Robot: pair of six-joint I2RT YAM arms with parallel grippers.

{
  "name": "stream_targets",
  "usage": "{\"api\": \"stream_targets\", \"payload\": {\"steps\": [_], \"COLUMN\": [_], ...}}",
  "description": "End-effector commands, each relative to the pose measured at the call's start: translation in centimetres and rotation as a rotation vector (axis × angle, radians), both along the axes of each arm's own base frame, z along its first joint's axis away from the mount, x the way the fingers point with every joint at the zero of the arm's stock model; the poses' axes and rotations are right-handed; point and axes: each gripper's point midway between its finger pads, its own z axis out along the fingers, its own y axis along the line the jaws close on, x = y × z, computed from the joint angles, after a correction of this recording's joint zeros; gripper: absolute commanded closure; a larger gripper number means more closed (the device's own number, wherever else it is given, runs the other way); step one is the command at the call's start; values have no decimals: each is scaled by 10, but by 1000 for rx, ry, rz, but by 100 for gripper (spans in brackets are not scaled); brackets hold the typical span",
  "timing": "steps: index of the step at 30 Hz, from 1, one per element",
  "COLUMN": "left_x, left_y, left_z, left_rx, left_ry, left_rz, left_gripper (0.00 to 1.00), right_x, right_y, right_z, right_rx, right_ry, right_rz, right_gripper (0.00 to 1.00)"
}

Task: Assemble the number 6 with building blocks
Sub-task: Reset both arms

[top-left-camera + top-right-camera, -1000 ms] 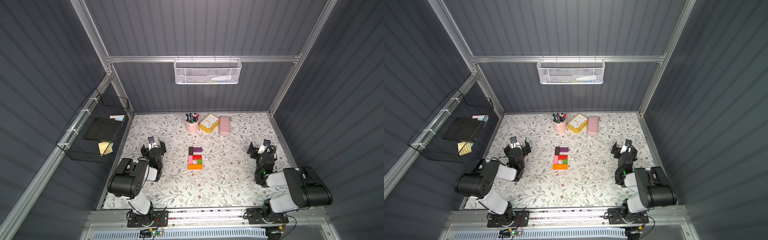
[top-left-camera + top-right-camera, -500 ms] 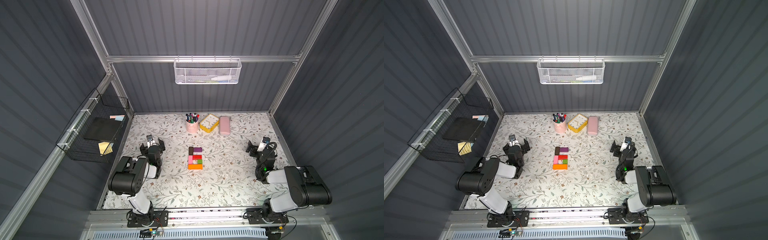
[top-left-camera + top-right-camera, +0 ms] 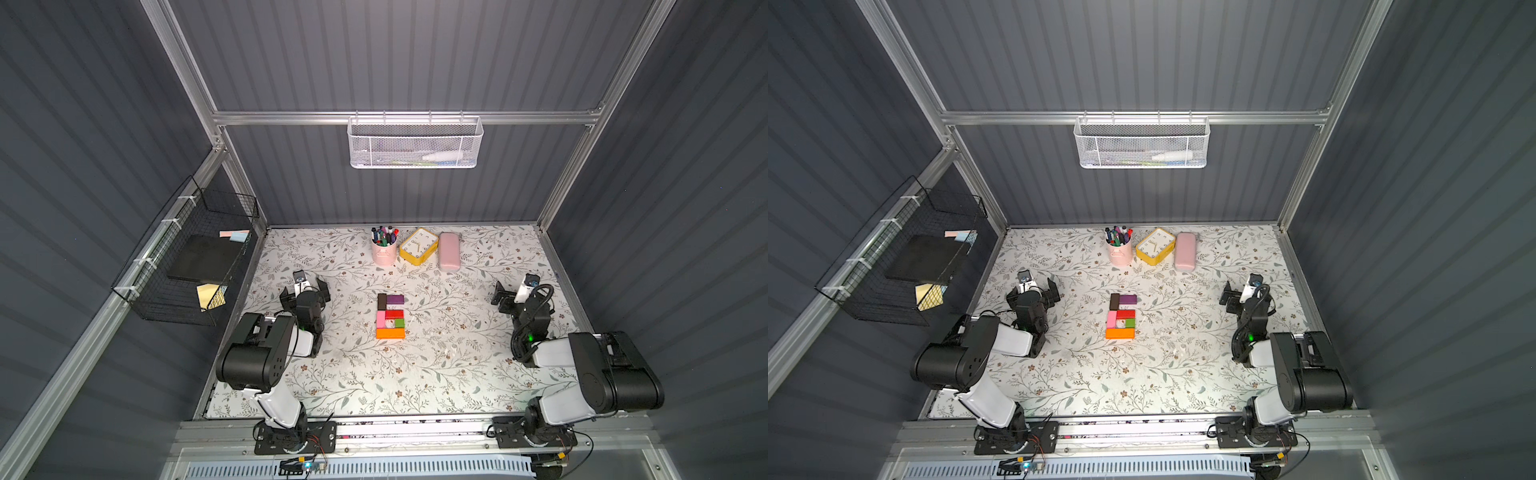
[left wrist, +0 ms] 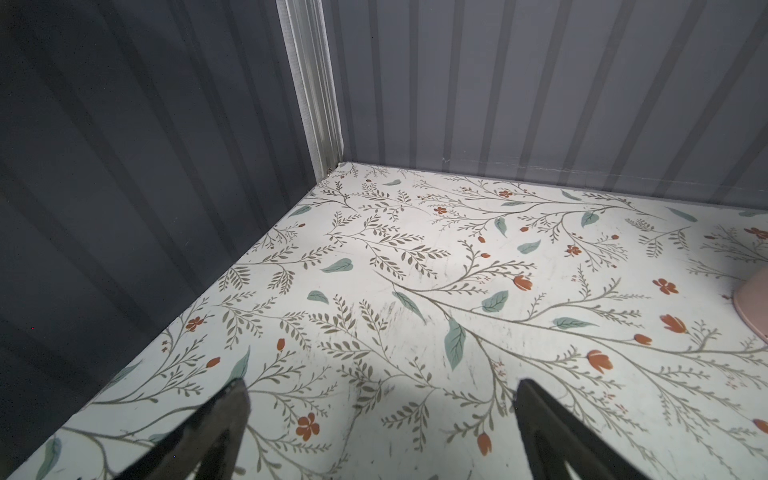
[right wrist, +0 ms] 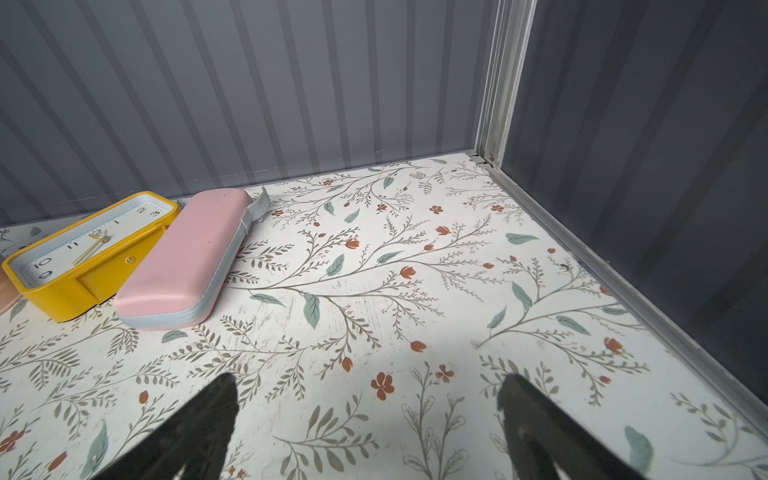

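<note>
A lab test booth: ribbed grey walls (image 3: 395,62), aluminium frame (image 3: 407,117), floral-papered tabletop (image 3: 415,374).

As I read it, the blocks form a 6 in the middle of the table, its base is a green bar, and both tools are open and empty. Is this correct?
Only the base is wrong: it is the orange bar, not green, as both top views show. The rest holds: the 6 lies centrally; the left tool and right tool are open, empty.
</note>
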Motion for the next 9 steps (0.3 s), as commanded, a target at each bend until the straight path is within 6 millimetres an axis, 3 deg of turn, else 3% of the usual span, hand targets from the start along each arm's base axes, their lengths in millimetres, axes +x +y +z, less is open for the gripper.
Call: {"api": "stream_targets", "payload": {"steps": [1,9], "left_x": [2,2], "left_y": [5,5], "left_z": [1,1], "left_rx": [-5,-4], "left_ry": [-1,0], "left_rz": [25,25], "left_gripper": [1,1], "right_x": [8,4], "right_y": [-1,0], "right_z": [1,4], "right_rx": [14,22], "right_ry": [6,-5], "right_rz": [23,33], "right_gripper": [1,1]}}
